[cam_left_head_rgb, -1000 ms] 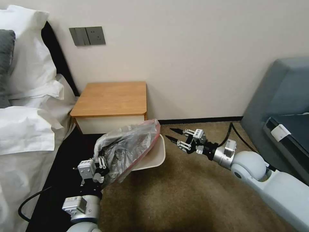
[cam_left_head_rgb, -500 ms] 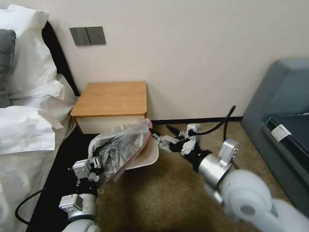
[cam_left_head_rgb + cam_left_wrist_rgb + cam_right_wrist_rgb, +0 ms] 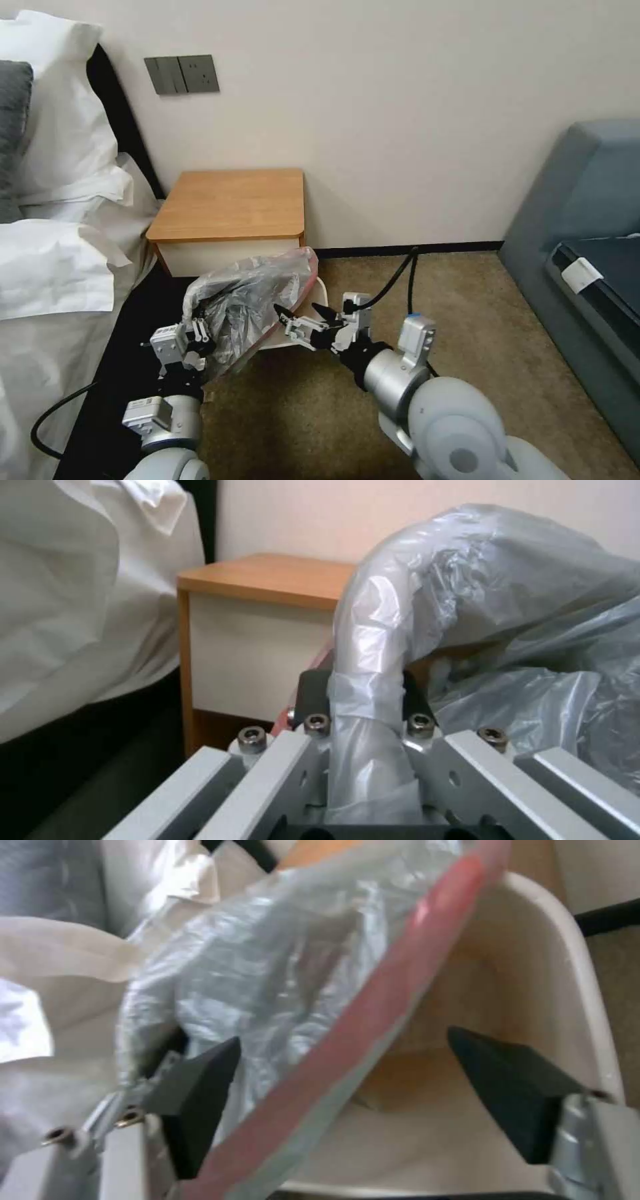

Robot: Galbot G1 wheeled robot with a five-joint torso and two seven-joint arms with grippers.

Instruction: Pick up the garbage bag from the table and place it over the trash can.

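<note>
Writing: no brand or lettering can be read on anything; the white tag [image 3: 580, 273] on the dark case by the grey sofa [image 3: 580, 193] is too small to make out.
Bag: the garbage bag [image 3: 250, 303] hangs crumpled and grey over the left part of the trash can [image 3: 319, 313], its pinkish-red edge slanting across the bin's mouth.
Left gripper: the left gripper [image 3: 198, 333] sits low beside the bed, clamped on a twisted neck of the bag — the left wrist view shows the plastic [image 3: 373, 680] pinched tight between the black pads.
Right gripper: the right gripper [image 3: 298, 319] is at the bin's near rim with its fingers spread wide; in the right wrist view one black fingertip [image 3: 200, 1080] lies on the bag's side of the red edge and the other [image 3: 513, 1090] inside the bin — whether either touches plastic is hard to tell.
Bin: on the carpet [image 3: 467, 307] just in front of the table [image 3: 230, 203]; most of its rim is covered by the bag, and its body is hidden too.
Table: its bare wooden top sits against the wall, under the grey wall sockets [image 3: 181, 73].
Room: open carpet to the right up to the sofa; on the left the white bedding [image 3: 60, 267] crowds close to the left arm.
Cut off: the right arm's lower part runs out of the head view.
</note>
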